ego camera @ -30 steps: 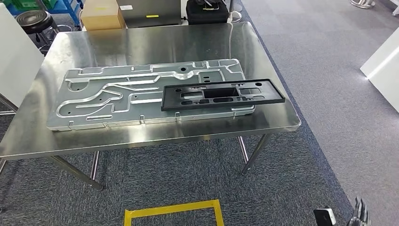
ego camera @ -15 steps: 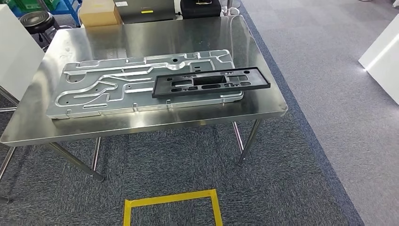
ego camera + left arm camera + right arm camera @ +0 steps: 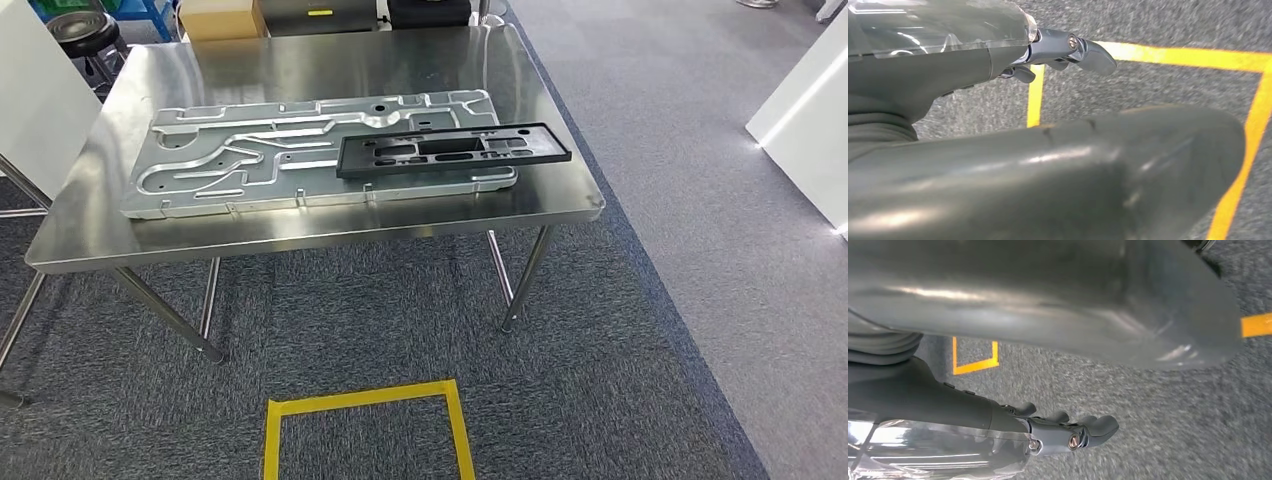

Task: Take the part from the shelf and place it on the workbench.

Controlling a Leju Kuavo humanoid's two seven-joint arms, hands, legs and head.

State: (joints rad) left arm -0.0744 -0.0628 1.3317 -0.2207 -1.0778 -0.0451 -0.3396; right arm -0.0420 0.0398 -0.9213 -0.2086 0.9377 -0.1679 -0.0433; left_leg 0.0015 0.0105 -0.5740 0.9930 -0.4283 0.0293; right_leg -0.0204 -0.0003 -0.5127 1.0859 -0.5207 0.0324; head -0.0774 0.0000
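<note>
A: What's nearest, at six o'clock?

B: A square of yellow floor tape [image 3: 365, 425] on the grey carpet. Both arms hang over that carpet: the left hand [image 3: 1068, 50] and the right hand [image 3: 1068, 432] each have their fingers loosely extended and hold nothing.

A: And beyond that?

B: Toward twelve o'clock stands the stainless-steel workbench [image 3: 300, 235]. On it lies a large pressed silver metal panel [image 3: 250, 165], and across that panel's three o'clock end rests a long flat black rectangular plastic frame [image 3: 455, 150] with cut-out windows. Its far end overhangs the panel toward the bench's edge.

A: Is the black frame the part?

B: I'd judge so, and it looks already delivered to the bench; I can't see a shelf.

A: How would it handle?

B: Probably light and fairly stiff, though a long, thin frame may flex if lifted by one end. Its smooth surface could slide on the metal. I'd take it by both long rims near the middle, or one hand at each end.
</note>
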